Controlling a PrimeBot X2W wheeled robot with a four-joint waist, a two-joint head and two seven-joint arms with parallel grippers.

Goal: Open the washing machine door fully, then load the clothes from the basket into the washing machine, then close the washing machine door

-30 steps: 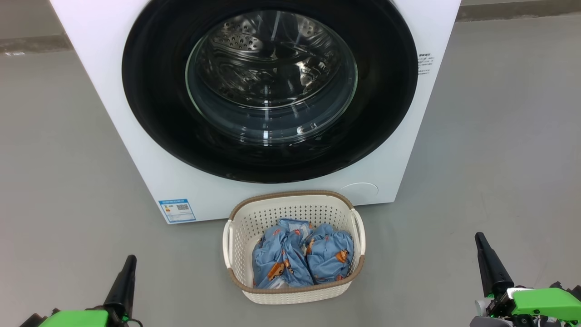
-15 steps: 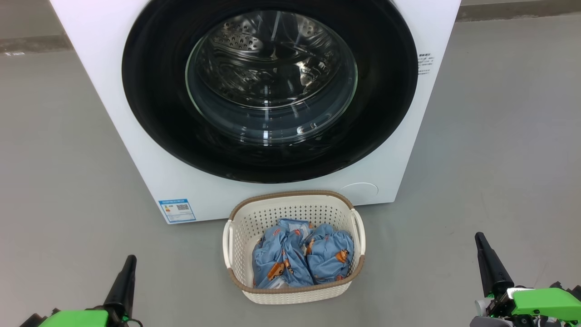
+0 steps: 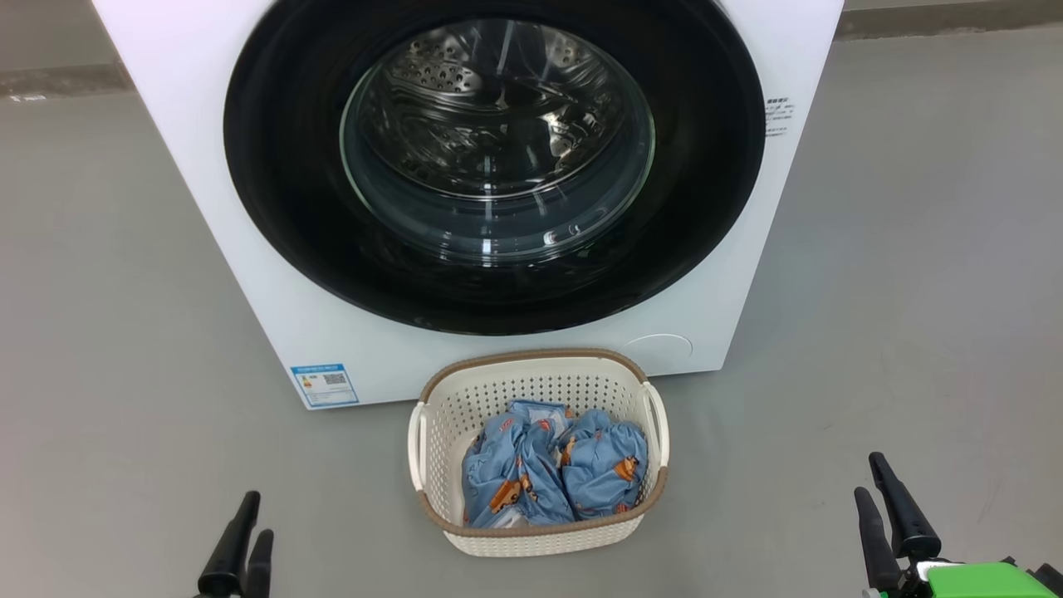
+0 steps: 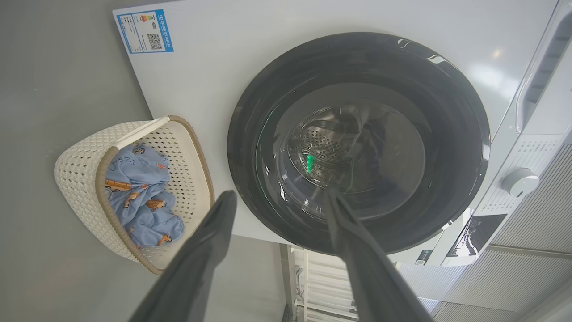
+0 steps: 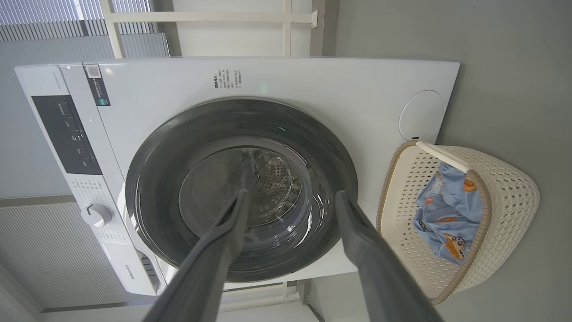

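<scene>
**Head view.** The washing machine (image 3: 357,357), a white front-loader, stands on the grey floor (image 3: 100,291) towards the floor's far edge, with its front facing the robot. The washing machine door (image 3: 274,166) is a glossy black ring around a bulging glass window (image 3: 498,149). It lies shut, flush against the front, and the perforated steel drum (image 3: 465,75) shows through the glass. A blue label sticker (image 3: 324,384) marks the lower front corner on the robot's left. A round white cap (image 3: 658,349) marks the lower corner on its right.

The basket (image 3: 531,359) (cream, perforated, brown-rimmed) stands on the floor just before the machine's base, below the middle of the door. Whether it touches the machine cannot be told. The clothes (image 3: 548,473), two light blue bundles with an orange-brown print, lie side by side inside it, below the rim.

The left gripper (image 3: 257,515) rises at the lower left and the right gripper (image 3: 868,475) at the lower right. Both are over bare floor, well apart from the basket.

**Wrist views.** Each gripper's two dark fingers (image 4: 196,264) stand spread wide, with nothing between them, and point towards the door. The right wrist view also takes in the dark control panel (image 5: 67,134) and a white knob (image 5: 96,214) on the machine's upper front.
</scene>
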